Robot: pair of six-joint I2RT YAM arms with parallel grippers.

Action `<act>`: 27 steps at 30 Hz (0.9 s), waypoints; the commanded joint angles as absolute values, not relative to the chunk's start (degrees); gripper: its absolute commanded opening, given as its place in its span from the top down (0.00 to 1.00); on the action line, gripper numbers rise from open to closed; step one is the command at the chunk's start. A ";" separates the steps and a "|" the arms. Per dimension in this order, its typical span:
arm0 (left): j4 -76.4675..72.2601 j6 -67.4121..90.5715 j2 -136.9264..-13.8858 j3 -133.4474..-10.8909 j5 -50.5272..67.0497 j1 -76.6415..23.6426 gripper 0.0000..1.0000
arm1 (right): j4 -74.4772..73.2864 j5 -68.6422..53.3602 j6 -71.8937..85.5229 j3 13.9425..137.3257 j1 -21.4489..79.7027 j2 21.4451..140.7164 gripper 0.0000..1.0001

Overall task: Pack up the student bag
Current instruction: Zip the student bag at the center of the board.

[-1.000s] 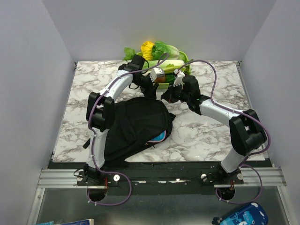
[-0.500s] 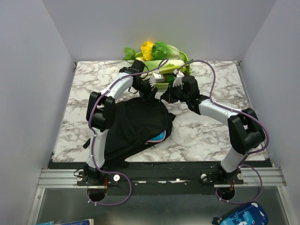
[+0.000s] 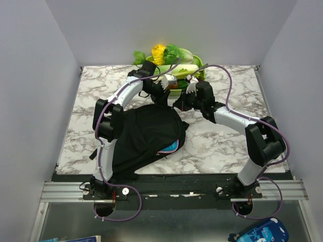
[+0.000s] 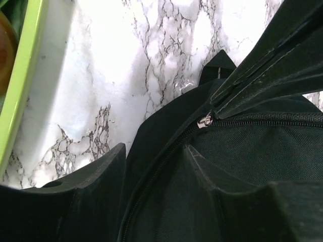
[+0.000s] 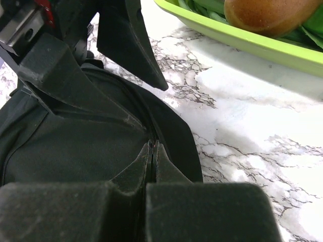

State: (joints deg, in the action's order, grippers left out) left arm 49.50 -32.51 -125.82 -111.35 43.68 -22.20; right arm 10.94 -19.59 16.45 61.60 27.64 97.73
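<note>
Student bag (image 3: 146,138) lies near the table's (image 3: 227,146) front-left corner; left gripper (image 4: 154,148) parted over its zip (image 4: 204,121), right gripper (image 5: 153,144) clamped closed.

Robot lab test cell, plain pale walls (image 3: 35,75) boxing in a marble-patterned table (image 3: 222,148), left arm (image 3: 121,98) and right arm (image 3: 232,118) with purple cables bolted to an aluminium rail (image 3: 65,190), green tray (image 5: 252,43) of produce just beyond the right end effector (image 5: 152,151).
</note>
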 commanded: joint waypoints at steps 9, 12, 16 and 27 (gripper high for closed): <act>47.73 -31.03 -127.09 -111.89 39.73 -22.59 0.99 | 12.39 -17.49 15.21 59.15 27.25 95.01 0.99; 47.81 -31.03 -126.83 -111.27 40.43 -22.76 0.99 | 12.39 -17.58 15.29 59.24 27.25 95.27 0.99; 47.81 -31.11 -125.42 -110.30 41.57 -23.20 0.99 | 12.48 -17.14 15.47 59.06 27.33 95.71 0.99; 51.50 -32.70 -124.45 -110.04 42.54 -24.70 0.42 | 12.92 -17.75 15.65 60.12 27.25 96.33 0.99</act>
